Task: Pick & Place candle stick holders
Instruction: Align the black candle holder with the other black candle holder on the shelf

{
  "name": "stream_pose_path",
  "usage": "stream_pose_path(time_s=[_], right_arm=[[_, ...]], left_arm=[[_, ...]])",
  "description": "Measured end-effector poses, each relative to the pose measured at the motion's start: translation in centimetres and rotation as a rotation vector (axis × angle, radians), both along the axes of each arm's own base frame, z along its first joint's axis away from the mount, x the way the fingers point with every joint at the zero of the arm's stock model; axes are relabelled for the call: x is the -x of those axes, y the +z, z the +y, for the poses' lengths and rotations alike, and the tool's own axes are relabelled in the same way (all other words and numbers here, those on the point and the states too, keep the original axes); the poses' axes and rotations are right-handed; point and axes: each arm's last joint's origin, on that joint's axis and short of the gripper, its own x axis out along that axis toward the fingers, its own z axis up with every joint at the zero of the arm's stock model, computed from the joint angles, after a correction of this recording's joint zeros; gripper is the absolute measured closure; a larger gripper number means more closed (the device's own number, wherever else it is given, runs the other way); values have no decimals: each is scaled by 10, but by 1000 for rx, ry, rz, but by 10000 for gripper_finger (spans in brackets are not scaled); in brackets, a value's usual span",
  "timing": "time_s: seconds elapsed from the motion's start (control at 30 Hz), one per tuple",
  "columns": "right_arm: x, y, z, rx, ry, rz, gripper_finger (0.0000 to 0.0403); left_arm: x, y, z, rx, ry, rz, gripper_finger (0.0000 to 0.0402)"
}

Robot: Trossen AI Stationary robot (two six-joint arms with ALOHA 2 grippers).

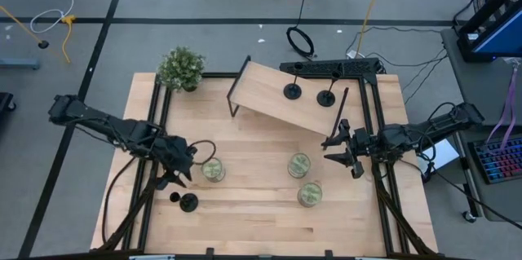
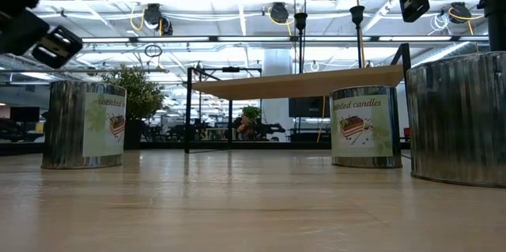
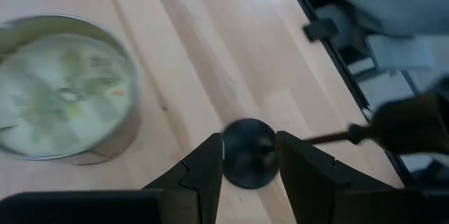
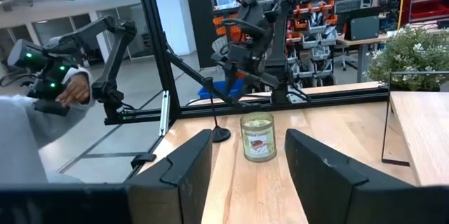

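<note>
Bright even overhead light; ceiling lamps (image 2: 154, 15) glare in low view; left wrist view blurred; shadows soft.

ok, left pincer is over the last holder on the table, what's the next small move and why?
Probably lower the left pincer and shut it on the candle stick holder. Its fingers are open with the holder between them in the wrist view, not gripped. Two holders already stand on the shelf.

Pale wood table (image 1: 261, 211), ribbed metal jars (image 2: 83, 124).

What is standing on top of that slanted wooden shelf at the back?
Two black candle stick holders stand on the wooden shelf. What lies under the board is hidden from above.
</note>
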Motion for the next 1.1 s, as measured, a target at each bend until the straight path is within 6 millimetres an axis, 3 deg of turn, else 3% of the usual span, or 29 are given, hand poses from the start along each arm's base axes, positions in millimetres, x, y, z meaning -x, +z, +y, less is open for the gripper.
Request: stream_pose_path(time_s=[0.37,0.53,0.87,1.1], right_arm=[[0,0,0,0,3,1,229],[0,0,0,2,3,4,229],[0,0,0,1,3,0,229],[0,0,0,1,3,0,229]], left_arm=[[14,-3,-29,-77,-102,23,261],[20,-18,-41,-123,-119,38,261],[11,-28,-59,-68,-147,-150,261],[9,-31,-62,-113,-153,-171,263]])
